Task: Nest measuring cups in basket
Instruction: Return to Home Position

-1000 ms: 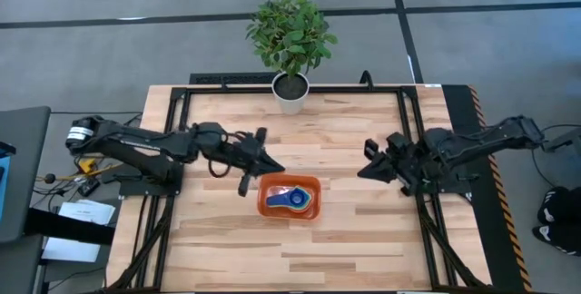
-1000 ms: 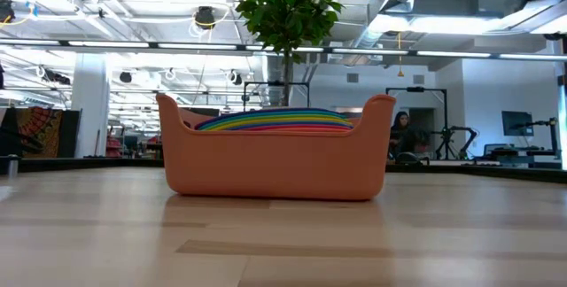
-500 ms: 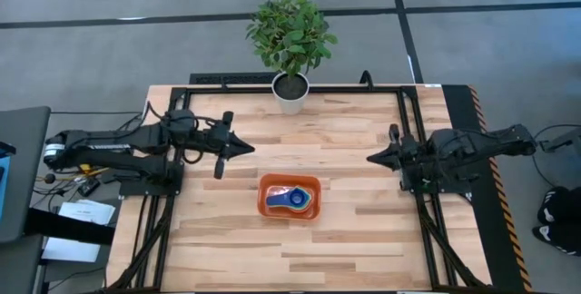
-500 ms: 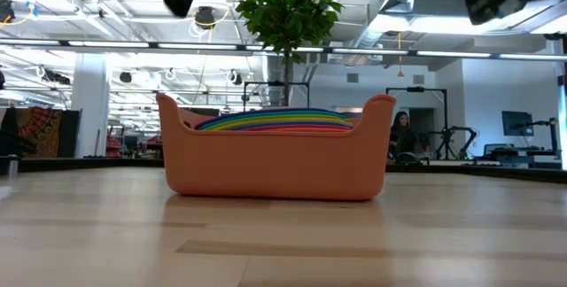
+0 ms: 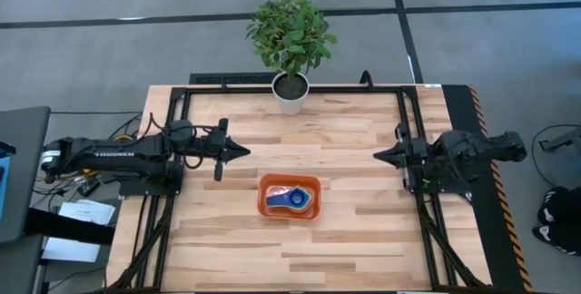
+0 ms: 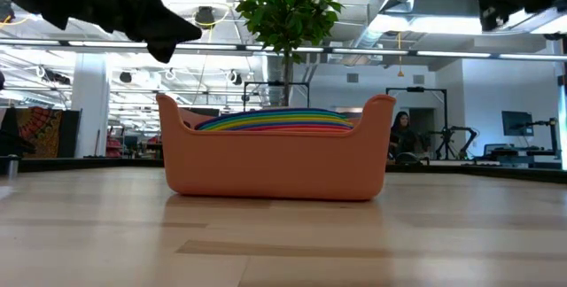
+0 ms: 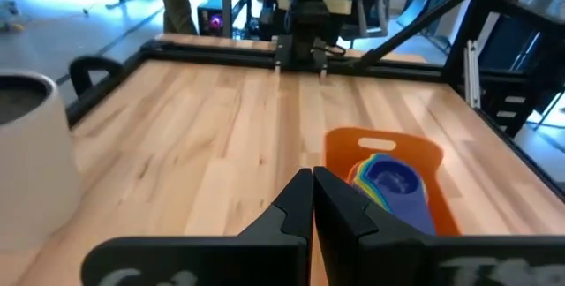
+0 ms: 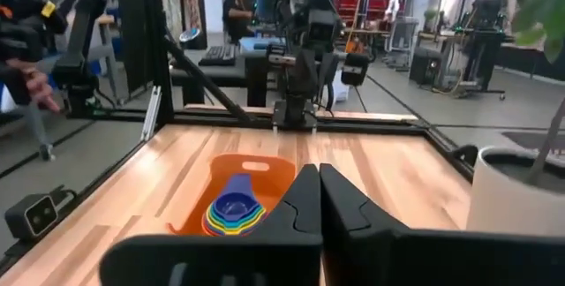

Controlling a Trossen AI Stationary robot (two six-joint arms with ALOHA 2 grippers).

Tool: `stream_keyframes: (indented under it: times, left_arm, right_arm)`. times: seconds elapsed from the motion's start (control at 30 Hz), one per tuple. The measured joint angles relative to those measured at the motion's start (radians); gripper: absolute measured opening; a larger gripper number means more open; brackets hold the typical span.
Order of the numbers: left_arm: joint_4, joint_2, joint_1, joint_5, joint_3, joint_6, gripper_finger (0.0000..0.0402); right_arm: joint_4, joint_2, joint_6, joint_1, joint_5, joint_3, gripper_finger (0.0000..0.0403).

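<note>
The orange basket (image 5: pixel 290 197) stands on the middle of the table, its base flat on the wood (image 6: pixel 275 159). Inside it the measuring cups (image 5: pixel 292 199) lie nested, a blue one on top; their coloured rims (image 6: pixel 275 120) show above the wall, and the stack shows in both wrist views (image 7: pixel 388 183) (image 8: pixel 231 211). My left gripper (image 5: pixel 243 151) hangs shut over the table's left part, up and to the left of the basket (image 7: pixel 313 180). My right gripper (image 5: pixel 378 156) is shut too, over the right part, well clear of the basket (image 8: pixel 311 178).
A white pot with a green plant (image 5: pixel 290 90) stands at the table's far edge, behind the basket. A black frame (image 5: pixel 177 103) runs along the far, left and right sides. Bare wood lies in front of the basket (image 5: pixel 290 249). People show in the room beyond.
Both arms have drawn back from the basket. My left gripper has gone from the basket's left rim toward the table's left and far side. My right gripper has moved toward the right edge. The basket and the cups have stayed still.
</note>
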Motion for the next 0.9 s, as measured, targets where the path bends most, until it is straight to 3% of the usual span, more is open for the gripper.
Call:
stream_keyframes:
  times: [0.2, 0.37, 0.57, 0.73, 0.9]
  left_arm:
    - [0.025, -0.051, 0.037, -0.008, -0.056, 0.036, 0.0000]
    - [0.138, -0.056, 0.052, -0.029, -0.126, -0.011, 0.0000]
    - [0.181, -0.083, 0.052, 0.043, -0.165, -0.028, 0.0000]
    - [0.148, -0.174, 0.052, 0.084, -0.179, -0.047, 0.0000]
    - [-0.022, -0.333, 0.036, 0.061, -0.179, -0.068, 0.0000]
  right_arm:
    - [0.023, -0.129, 0.100, -0.011, -0.002, -0.116, 0.0006]
    - [0.036, -0.126, 0.112, -0.011, -0.017, -0.131, 0.0004]
    - [0.173, -0.128, 0.112, -0.010, -0.057, -0.194, 0.0014]
    - [0.282, -0.127, 0.150, -0.011, -0.057, -0.277, 0.0006]
    - [0.364, -0.126, 0.224, -0.002, -0.081, -0.327, 0.0012]
